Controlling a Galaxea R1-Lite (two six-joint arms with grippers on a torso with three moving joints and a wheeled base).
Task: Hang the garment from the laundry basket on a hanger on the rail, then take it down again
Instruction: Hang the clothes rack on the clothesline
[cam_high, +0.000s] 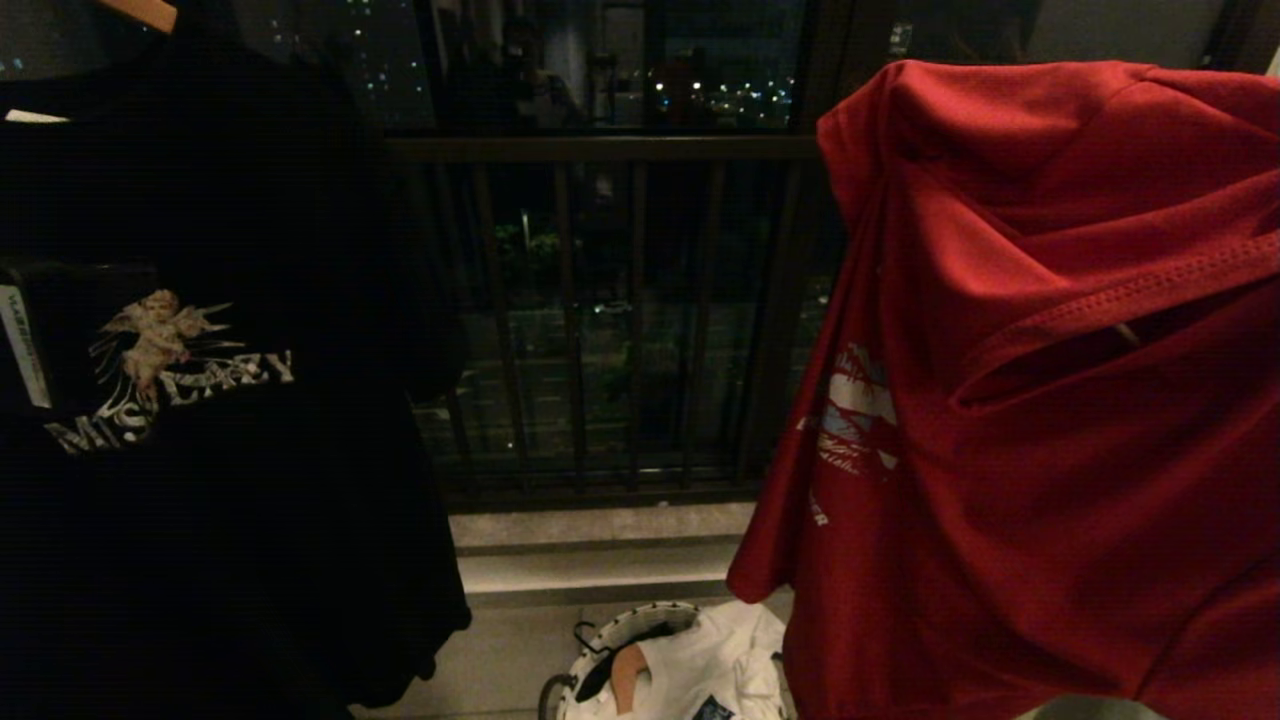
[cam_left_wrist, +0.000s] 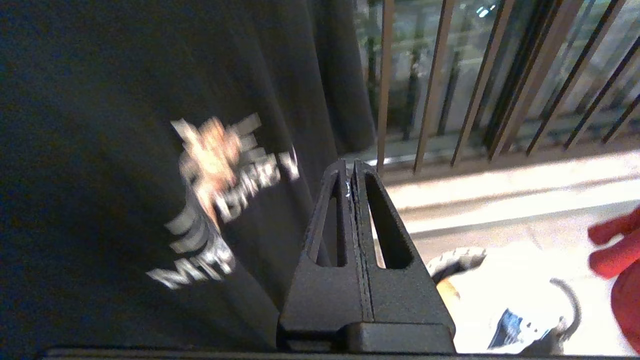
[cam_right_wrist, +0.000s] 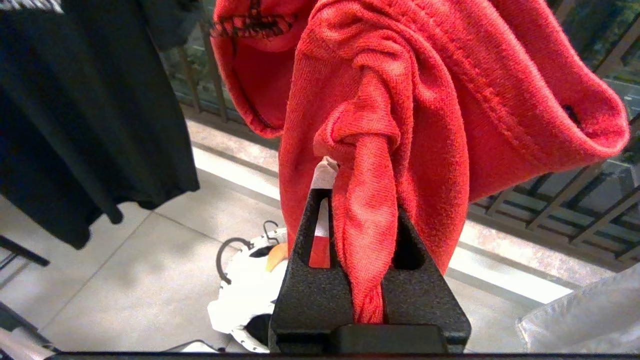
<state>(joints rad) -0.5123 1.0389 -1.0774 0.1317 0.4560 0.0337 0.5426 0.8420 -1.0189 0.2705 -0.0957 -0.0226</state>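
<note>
Up high, the bunched red garment (cam_right_wrist: 400, 125) hangs pinched in the right gripper (cam_right_wrist: 367, 210), print seemingly creased.

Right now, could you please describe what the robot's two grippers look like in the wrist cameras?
Both look alike. The left gripper has two matte black, grainy plastic fingers, each tapering to a narrow tip with a long slot cut through it, rising from a wider black base block. The right gripper has the same black textured, slotted fingers and base. No cables, labels or markings show on either.
</note>
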